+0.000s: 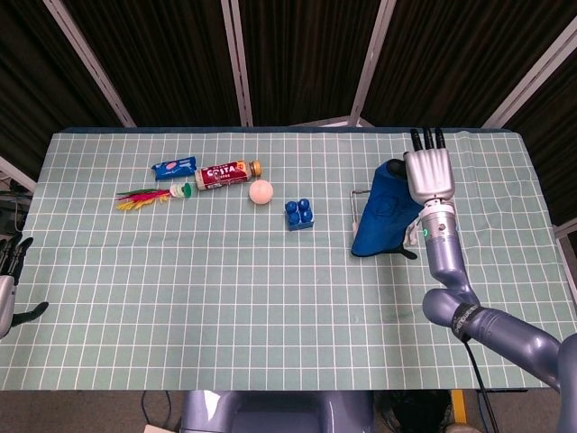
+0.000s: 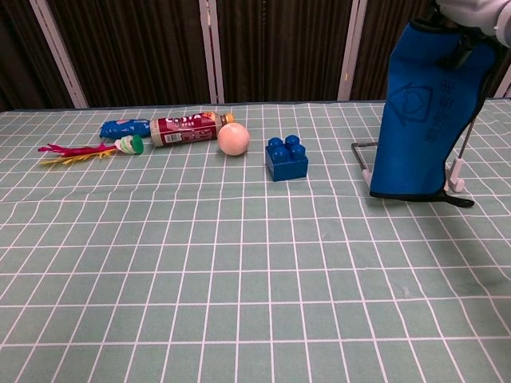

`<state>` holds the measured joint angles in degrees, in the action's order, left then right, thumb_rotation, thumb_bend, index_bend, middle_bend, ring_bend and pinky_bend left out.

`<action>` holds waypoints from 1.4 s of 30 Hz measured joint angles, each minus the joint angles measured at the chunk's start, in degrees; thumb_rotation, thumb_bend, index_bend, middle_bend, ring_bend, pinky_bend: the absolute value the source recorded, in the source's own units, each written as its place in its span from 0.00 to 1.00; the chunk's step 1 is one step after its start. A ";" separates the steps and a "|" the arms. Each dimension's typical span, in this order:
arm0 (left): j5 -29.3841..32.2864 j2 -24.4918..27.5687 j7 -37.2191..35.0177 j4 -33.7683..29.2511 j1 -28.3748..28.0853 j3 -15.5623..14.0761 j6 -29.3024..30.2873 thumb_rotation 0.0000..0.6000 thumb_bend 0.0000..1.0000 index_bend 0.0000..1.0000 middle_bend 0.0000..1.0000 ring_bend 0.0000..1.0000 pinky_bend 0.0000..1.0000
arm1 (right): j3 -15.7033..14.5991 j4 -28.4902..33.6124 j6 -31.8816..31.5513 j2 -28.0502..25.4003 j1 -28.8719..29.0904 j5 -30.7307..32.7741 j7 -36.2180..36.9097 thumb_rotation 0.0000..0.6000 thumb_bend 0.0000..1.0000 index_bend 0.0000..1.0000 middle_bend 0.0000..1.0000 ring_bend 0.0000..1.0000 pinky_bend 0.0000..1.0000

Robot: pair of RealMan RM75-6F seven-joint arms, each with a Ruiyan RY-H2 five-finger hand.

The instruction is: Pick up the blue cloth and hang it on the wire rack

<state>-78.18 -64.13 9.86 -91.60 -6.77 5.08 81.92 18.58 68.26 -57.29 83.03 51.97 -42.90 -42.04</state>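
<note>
The blue cloth (image 1: 382, 216) hangs full length from my right hand (image 1: 429, 173), which grips its top edge at the table's right side. In the chest view the blue cloth (image 2: 419, 120) drapes down in front of the wire rack (image 2: 364, 156), its lower hem just above the table, and only the underside of my right hand (image 2: 477, 11) shows at the top right corner. The wire rack (image 1: 357, 207) is mostly hidden behind the cloth; its left frame and a right post show. My left hand (image 1: 9, 289) sits at the far left table edge, fingers apart, holding nothing.
A blue toy brick (image 1: 299, 214) stands left of the rack. Further left lie a peach ball (image 1: 261, 191), a lying drink bottle (image 1: 227, 173), a blue snack packet (image 1: 174, 167) and a feathered shuttlecock (image 1: 149, 195). The checked tablecloth (image 1: 225, 298) covers the table.
</note>
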 measured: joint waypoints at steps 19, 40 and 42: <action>2.09 -0.97 1.28 1.44 -0.85 0.26 -1.90 1.00 0.00 0.00 0.00 0.00 0.00 | 0.91 -9.12 3.57 4.57 3.44 2.87 0.19 1.00 0.39 0.76 0.09 0.00 0.09; 1.97 -1.14 1.27 1.44 -1.11 0.01 -1.99 1.00 0.00 0.00 0.00 0.00 0.00 | 0.88 -14.71 -0.86 8.02 3.29 -4.08 6.91 1.00 0.00 0.00 0.00 0.00 0.00; 1.78 -1.02 1.09 1.28 -1.09 -0.04 -1.89 1.00 0.00 0.00 0.00 0.00 0.00 | 0.84 -14.12 -1.32 7.68 2.98 -4.90 7.55 1.00 0.00 0.00 0.00 0.00 0.00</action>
<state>-76.40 -65.15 10.95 -90.32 -7.85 5.04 80.03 19.42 54.14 -58.61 90.71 54.95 -47.79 -34.49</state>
